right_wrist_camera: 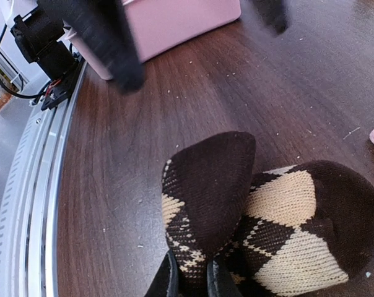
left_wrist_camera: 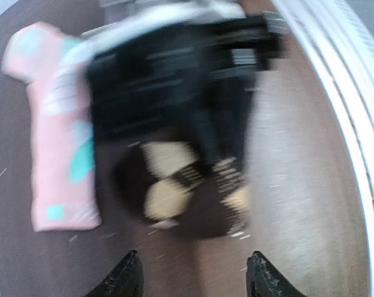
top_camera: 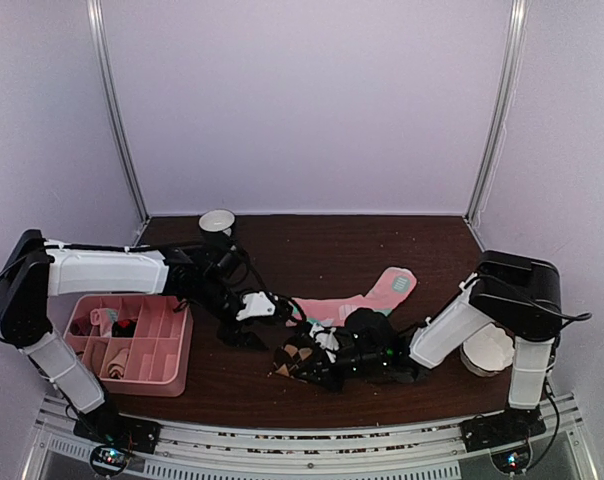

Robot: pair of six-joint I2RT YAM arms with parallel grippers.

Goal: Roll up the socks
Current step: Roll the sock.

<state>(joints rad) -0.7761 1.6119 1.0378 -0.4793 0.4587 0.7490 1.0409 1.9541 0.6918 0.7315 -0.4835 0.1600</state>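
- Nearest the front edge, the right hand (right_wrist_camera: 190, 279) is closed on the argyle socks (right_wrist_camera: 267, 229) and pinches a fold of the knit. The socks sit bunched on the surface (right_wrist_camera: 113, 185), about midway between the two arms.
- From that hand the bundle runs off to the left, so its free end points toward the left arm.
- Just past it, the left hand (left_wrist_camera: 194, 277) hangs low with its fingers apart and nothing between them. The argyle socks lie straight ahead of its tips, near but not touching.
- To my eye the left hand is the nearer one to that free end. The next move depends on it coming in along the bundle's length while the right hand pins the other end.
- Behind both hands the pink socks (top_camera: 347, 302) lie flat. Their long axis runs from the middle of the surface out to the right and back, with the toe end farthest away. The right arm crosses over part of them, and neither hand holds them.
- Off to the left, the tray (top_camera: 182, 345) sits well apart from both pairs.
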